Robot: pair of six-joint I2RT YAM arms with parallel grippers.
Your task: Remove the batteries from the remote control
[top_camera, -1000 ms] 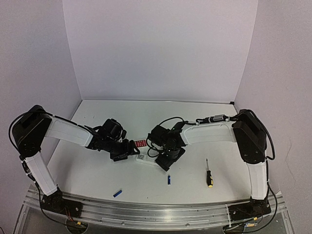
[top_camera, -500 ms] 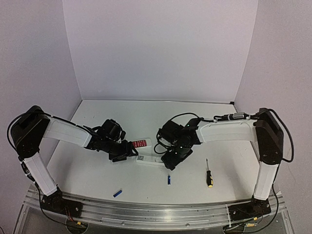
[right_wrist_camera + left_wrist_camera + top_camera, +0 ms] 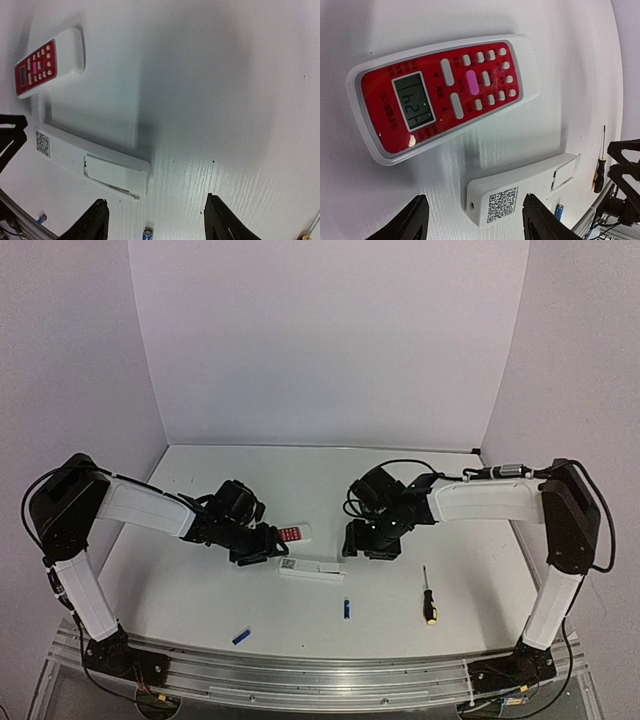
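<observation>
The white remote control (image 3: 310, 569) lies back up on the table, its QR sticker at the left end. It shows in the left wrist view (image 3: 520, 195) and in the right wrist view (image 3: 92, 162), its battery-cover panel at the right end. One blue battery (image 3: 346, 608) lies just in front of it, also in the wrist views (image 3: 559, 211) (image 3: 147, 233). A second battery (image 3: 241, 636) lies near the front edge. My left gripper (image 3: 268, 552) (image 3: 476, 225) is open and empty at the remote's left end. My right gripper (image 3: 365, 545) (image 3: 156, 227) is open and empty, off its right end.
A red-faced remote (image 3: 291, 533) (image 3: 445, 95) lies face up just behind the white one, next to my left gripper. A black-and-yellow screwdriver (image 3: 428, 597) (image 3: 600, 167) lies at the right front. White walls close the table at the back and sides.
My right gripper has moved off the white remote's right end, back and to the right. The remote now lies free. My left gripper has shifted slightly.
</observation>
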